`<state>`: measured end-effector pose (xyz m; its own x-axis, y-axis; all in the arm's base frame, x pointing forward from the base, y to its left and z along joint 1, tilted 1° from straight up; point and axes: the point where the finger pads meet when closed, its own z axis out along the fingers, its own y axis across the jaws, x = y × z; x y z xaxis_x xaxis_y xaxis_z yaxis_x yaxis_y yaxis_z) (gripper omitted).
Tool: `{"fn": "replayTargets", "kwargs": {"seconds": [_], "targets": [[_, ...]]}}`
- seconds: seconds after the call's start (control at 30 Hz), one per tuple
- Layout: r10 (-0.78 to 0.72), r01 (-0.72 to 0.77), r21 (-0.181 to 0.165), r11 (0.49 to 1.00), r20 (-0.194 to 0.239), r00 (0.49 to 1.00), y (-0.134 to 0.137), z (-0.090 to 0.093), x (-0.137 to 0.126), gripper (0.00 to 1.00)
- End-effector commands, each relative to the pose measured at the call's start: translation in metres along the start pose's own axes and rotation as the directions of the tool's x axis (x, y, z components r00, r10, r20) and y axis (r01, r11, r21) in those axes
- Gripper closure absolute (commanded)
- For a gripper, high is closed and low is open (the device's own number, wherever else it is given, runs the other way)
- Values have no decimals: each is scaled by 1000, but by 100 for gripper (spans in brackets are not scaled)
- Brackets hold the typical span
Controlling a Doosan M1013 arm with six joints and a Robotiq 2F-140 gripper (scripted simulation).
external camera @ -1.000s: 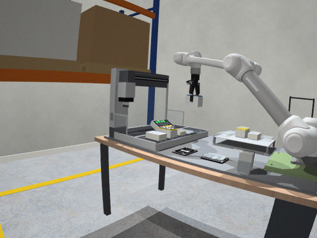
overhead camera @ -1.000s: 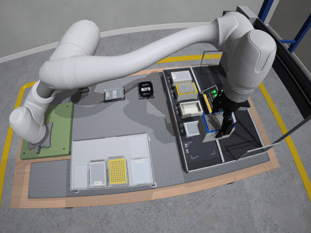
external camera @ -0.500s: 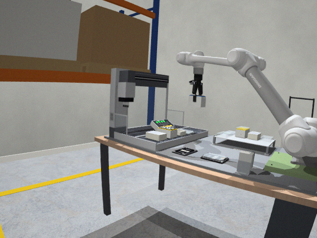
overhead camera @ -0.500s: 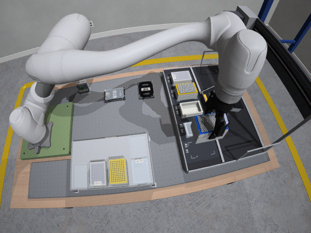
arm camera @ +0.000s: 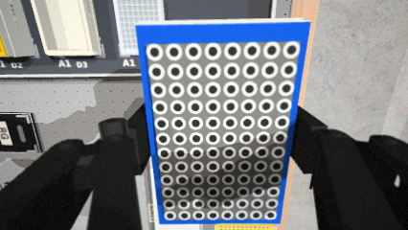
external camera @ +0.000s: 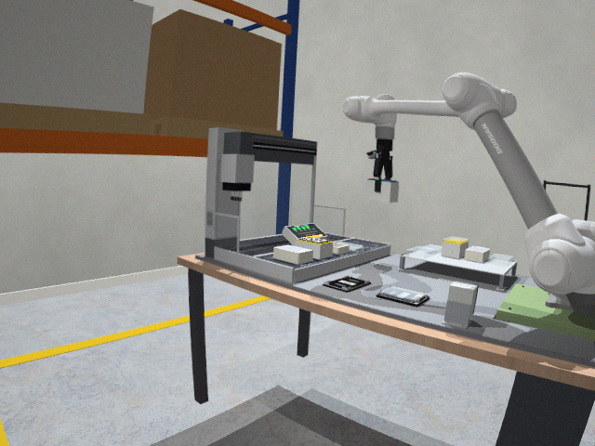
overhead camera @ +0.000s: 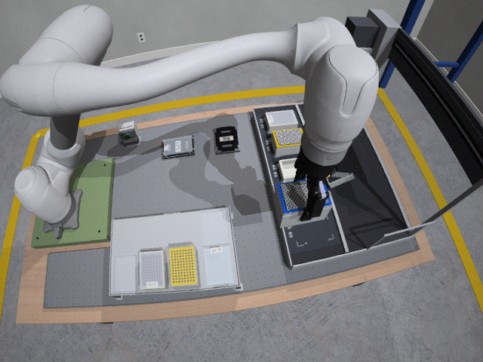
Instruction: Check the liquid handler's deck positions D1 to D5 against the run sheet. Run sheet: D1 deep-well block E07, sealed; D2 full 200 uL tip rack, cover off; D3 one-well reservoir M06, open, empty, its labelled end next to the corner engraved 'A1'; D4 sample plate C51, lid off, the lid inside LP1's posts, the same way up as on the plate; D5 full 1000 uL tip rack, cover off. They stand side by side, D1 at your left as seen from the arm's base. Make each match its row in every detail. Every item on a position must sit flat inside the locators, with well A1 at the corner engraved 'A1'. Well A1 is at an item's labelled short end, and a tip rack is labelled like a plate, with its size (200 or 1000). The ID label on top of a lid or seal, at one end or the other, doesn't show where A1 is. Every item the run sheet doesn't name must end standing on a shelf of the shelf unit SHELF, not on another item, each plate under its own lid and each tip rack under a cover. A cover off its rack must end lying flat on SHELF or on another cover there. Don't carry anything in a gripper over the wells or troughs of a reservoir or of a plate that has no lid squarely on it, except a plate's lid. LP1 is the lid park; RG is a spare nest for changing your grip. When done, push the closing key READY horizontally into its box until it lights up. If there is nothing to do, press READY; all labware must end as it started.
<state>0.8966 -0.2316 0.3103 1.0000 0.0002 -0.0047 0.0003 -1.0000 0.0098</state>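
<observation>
The pincer (arm camera: 217, 144) clamps a blue tip rack (arm camera: 220, 96), every hole filled.

Lab bench standing in a warehouse, liquid handler (external camera: 261, 144), tip racks (overhead camera: 182, 265), pallet racking (external camera: 287, 110) rising behind

Blue-topped tip rack (arm camera: 220, 125): blue border, grey face, grid of white rings with black centres; pale grey sides in the top view. Pincer (arm camera: 211, 158) black, clamped on the rack's long sides. Arm (overhead camera: 164, 70) white-grey. Yellow-topped tip rack (overhead camera: 287, 136) on the deck: yellow frame, black-and-white speckled grid. Reservoir (overhead camera: 289, 168) cream-white. Deep-well block (overhead camera: 281, 118) pale grey-white. Deck (overhead camera: 312, 237) dark grey with white markings. Shelf unit (overhead camera: 218, 218) light grey; on it a yellow rack (overhead camera: 182, 265) with black dots. Base plate (overhead camera: 97, 202) green. Worktop (overhead camera: 31, 308) tan wood edge, grey perforated mat. Floor tape (overhead camera: 429, 175) yellow.
</observation>
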Motion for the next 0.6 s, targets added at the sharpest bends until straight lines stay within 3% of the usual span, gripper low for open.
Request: {"fn": "replayTargets", "kwargs": {"seconds": [0.0,0.43,0.57], "targets": [[0,0,0,1000,-4,1000,0,-2,-18,90],[0,0,0,1000,-4,1000,0,-1,-72,90],[0,0,0,1000,-4,1000,0,-1,-72,90]]}}
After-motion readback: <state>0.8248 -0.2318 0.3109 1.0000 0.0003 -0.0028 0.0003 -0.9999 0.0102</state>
